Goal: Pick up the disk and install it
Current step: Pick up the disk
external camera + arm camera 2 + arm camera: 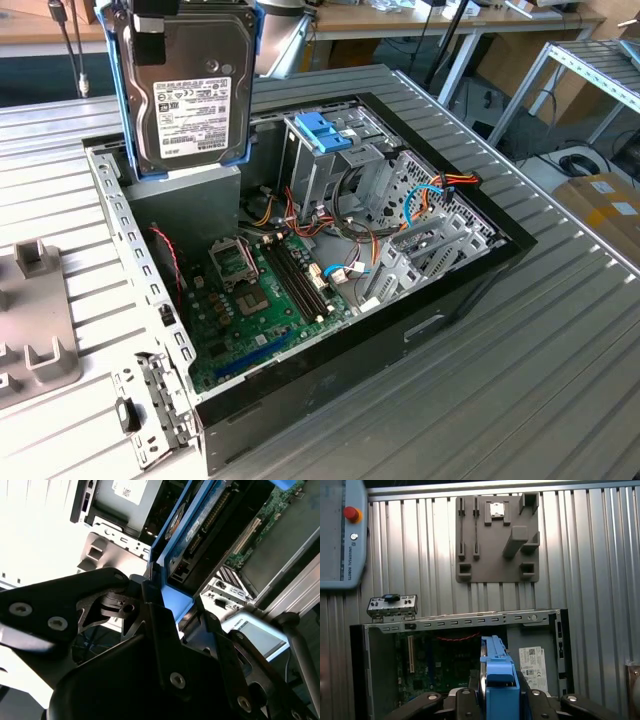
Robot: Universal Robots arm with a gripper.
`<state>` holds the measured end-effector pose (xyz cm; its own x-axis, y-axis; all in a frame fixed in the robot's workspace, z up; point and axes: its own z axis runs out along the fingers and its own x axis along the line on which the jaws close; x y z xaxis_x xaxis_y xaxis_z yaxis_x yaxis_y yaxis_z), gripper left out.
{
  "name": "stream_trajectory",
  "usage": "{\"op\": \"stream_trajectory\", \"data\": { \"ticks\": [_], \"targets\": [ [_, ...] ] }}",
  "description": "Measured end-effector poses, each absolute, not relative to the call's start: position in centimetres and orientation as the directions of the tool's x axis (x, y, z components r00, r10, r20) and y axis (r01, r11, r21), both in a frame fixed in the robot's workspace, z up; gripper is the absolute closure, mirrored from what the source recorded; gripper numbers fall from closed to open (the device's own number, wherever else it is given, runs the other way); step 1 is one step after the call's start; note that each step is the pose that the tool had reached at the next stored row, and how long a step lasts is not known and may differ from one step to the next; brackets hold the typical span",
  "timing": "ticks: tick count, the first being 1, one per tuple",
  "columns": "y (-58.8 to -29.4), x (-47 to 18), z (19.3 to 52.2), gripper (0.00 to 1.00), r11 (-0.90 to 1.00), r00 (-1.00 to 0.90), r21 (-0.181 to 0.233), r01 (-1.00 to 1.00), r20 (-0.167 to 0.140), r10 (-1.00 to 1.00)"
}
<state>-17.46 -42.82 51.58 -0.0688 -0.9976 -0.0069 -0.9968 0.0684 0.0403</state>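
The disk (190, 90), a black-and-silver hard drive with a white label in a blue carrier, hangs upright above the back corner of the open computer case (480, 270), at the exterior view's left. My gripper (500, 700) is shut on the carrier's edge, its black fingers (150, 605) pressing either side of the blue frame (172, 550). In the first wrist view the disk (497, 677) is seen edge-on above the case's green motherboard (440, 665). The metal drive cage with a blue bracket (325, 130) stands inside the case, to the exterior view's right of the disk.
A grey power-supply box (185, 215) lies right under the disk. Loose cables (440, 185) run past the cage. A grey parts fixture (497, 537) lies on the ribbed table beyond the case, and an I/O plate sits at the case's edge. A teach pendant (342, 530) rests nearby.
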Motion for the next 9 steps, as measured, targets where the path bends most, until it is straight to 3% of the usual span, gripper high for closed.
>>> {"op": "stream_trajectory", "data": {
  "ticks": [9],
  "targets": [
    [-43.41, -17.46, 51.57, 0.63, 0.068, -0.069, 0.040, -0.997, -0.007, -0.998]
  ]
}}
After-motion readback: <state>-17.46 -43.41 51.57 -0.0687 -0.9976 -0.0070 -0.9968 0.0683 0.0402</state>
